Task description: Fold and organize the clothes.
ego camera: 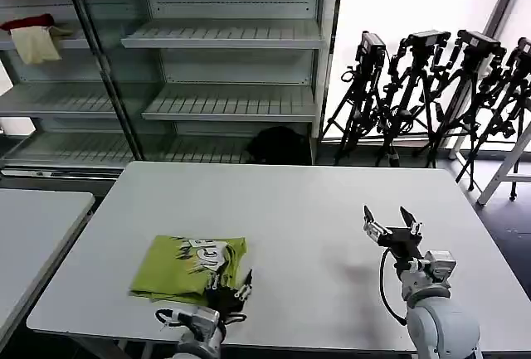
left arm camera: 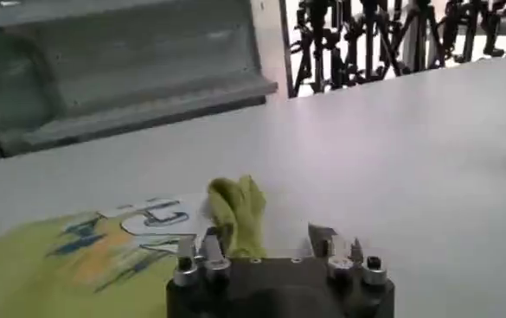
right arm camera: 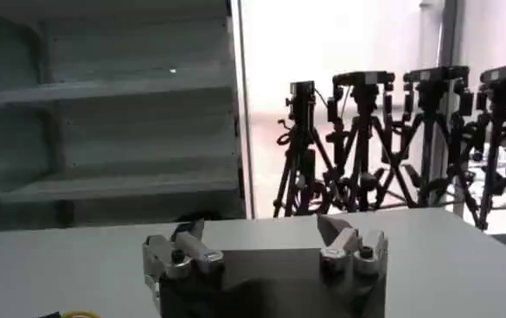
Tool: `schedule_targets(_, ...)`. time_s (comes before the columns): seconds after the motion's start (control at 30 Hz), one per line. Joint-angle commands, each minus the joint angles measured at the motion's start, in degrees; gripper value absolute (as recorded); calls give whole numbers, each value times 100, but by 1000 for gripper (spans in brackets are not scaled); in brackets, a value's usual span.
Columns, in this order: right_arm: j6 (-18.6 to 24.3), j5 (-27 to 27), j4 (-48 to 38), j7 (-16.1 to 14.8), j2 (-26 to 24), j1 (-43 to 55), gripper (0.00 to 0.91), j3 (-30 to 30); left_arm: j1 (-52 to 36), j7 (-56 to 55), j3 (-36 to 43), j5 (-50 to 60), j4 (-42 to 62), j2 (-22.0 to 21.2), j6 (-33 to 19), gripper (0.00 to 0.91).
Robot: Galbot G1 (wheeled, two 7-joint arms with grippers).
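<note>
The lime-green T-shirt (ego camera: 189, 268), soft, light and limp by its look, lies folded on the bench (ego camera: 315, 218) just ahead of the left gripper (ego camera: 231, 287), best pinched at a doubled edge. The left wrist view shows a raised fold caught by one finger (left arm camera: 215, 242) of the spread jaws, a detail too small to read from the head. The right gripper (ego camera: 392, 226) hovers well apart, jaws wide and empty.

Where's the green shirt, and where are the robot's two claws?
Green shirt (ego camera: 170, 272), head view: plain cloth left of the print.
Left claw (ego camera: 235, 285), head view: between its fingertips, at the shirt's near right corner.
Right claw (ego camera: 389, 220), head view: between its open fingertips, above the table.
</note>
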Motion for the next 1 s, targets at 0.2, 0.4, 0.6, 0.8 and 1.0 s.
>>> schedule_targets(0.2, 1, -14, 10, 8, 0, -22, 907, -4, 37, 59, 10, -1186, -256, -221, -850, 907)
schedule_targets(0.4, -6, -3, 19, 17, -17, 20, 907, 3, 76, 393, -1725, -2539, -1351, 408, -1102, 907)
schedule_targets(0.6, -11, 1, -14, 26, -18, 69, 907, -25, -52, 1102, -4518, -2783, -776, 1319, -1037, 907)
schedule_targets(0.8, -45, -10, -55, 48, 30, 123, 907, -95, 268, 1173, -4340, -2739, 38, 1835, -946, 907)
schedule_targets(1.0, -88, -25, -36, 66, 44, 135, 907, -94, 234, 1130, -3529, -2844, 217, 1425, -498, 907)
